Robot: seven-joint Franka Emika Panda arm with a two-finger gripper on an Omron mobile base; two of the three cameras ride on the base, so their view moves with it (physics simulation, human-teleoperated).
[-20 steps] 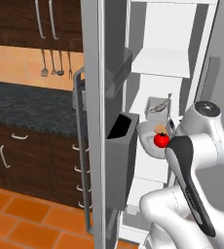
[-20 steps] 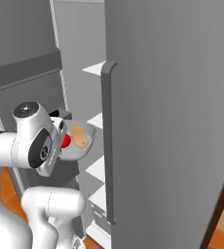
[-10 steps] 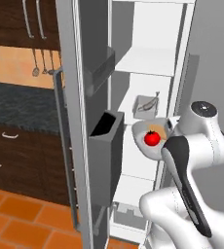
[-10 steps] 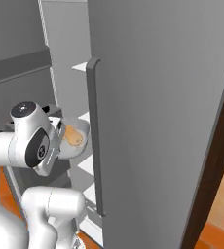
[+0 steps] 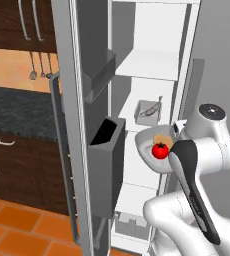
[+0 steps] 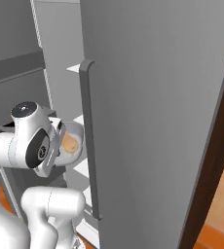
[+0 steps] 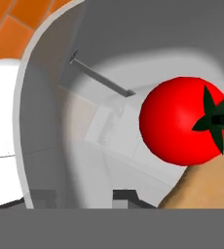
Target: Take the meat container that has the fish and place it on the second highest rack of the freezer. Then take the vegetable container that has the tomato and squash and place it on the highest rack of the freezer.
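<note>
Sitting at the open freezer (image 5: 137, 60), in front of the white shelves: a pale round vegetable container (image 5: 148, 145) with the tomato (image 5: 160, 150) and the squash (image 5: 163, 140) inside, level with the shelf below the one carrying the fish (image 5: 151, 109) in its grey tray (image 5: 146, 116). Hard to tell whether resting on a shelf edge or held up in the air. Seen from the right base, tucked just beside the arm's wrist, squash (image 6: 69, 143) against the container wall (image 6: 78, 146). Close up from the hand: tomato (image 7: 184, 121) bright red, dark stem to the right, touching the tan squash (image 7: 206, 187) below it, curved container wall (image 7: 46, 107) sweeping round on the left. Jaws right at the container, fingertips hidden; cannot tell how wide apart, nor whether gripping the rim. Highest rack (image 5: 149, 65) bare white above the fish shelf. Door bins (image 5: 107, 165) dark grey at left.
</note>
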